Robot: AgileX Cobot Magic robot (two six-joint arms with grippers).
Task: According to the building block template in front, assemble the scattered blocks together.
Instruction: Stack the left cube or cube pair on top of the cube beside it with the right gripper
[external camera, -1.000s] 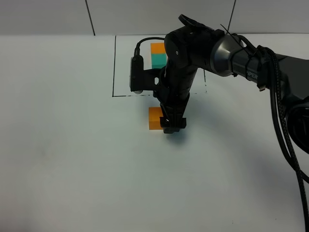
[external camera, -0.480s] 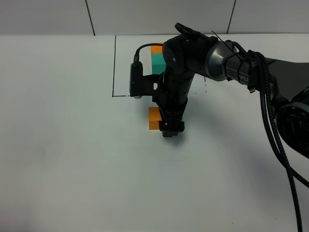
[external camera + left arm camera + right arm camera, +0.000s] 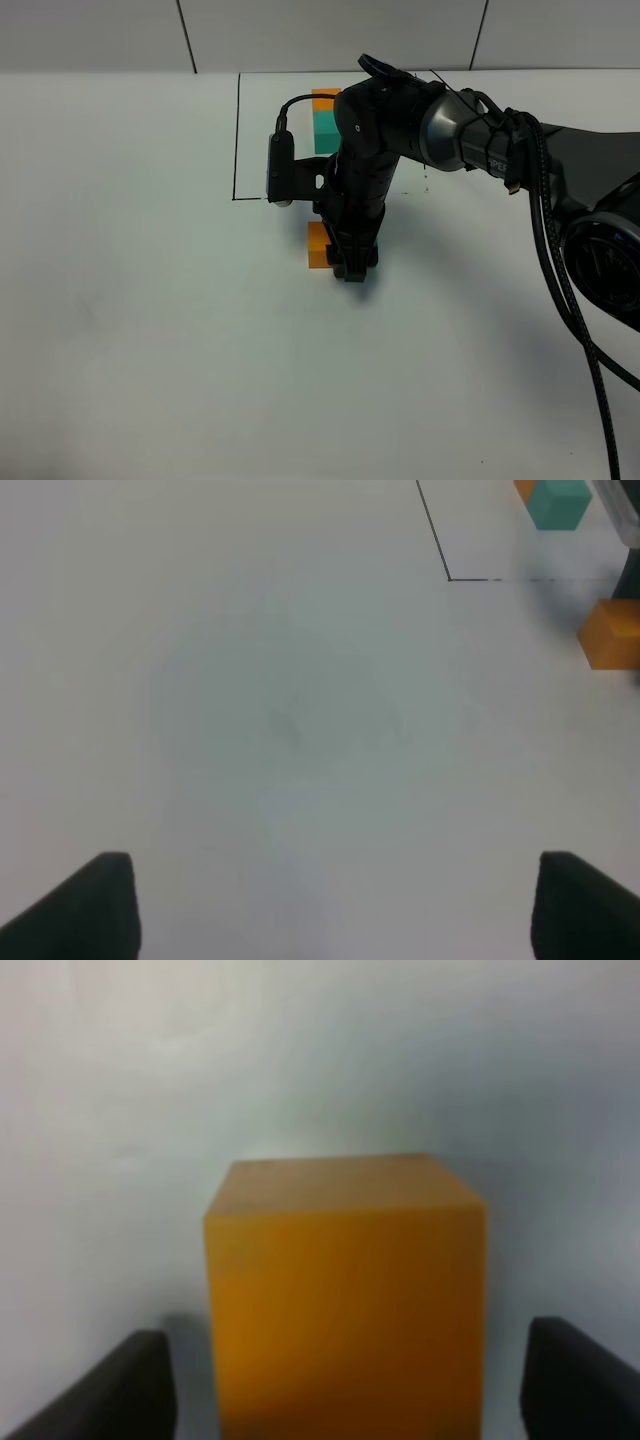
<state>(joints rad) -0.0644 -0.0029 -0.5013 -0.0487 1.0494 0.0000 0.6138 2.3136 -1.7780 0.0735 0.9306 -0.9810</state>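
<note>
One orange cube point(image 3: 318, 245) of the scattered blocks sat on the white table point(image 3: 140, 330) right at the tip of the down-pointing right claw point(image 3: 351, 268). In the wrist view it stood between the two dark fingers point(image 3: 100, 1390) with a strip of table showing on each side, so the claw was spread wider than the cube and gripped nothing. The building block template point(image 3: 325, 122), orange joined to teal inside a thin black outline point(image 3: 238, 140), lay just beyond that claw and partly behind its arm, while the left claw point(image 3: 325, 910), well apart from the cube, was spread wide and empty.
</note>
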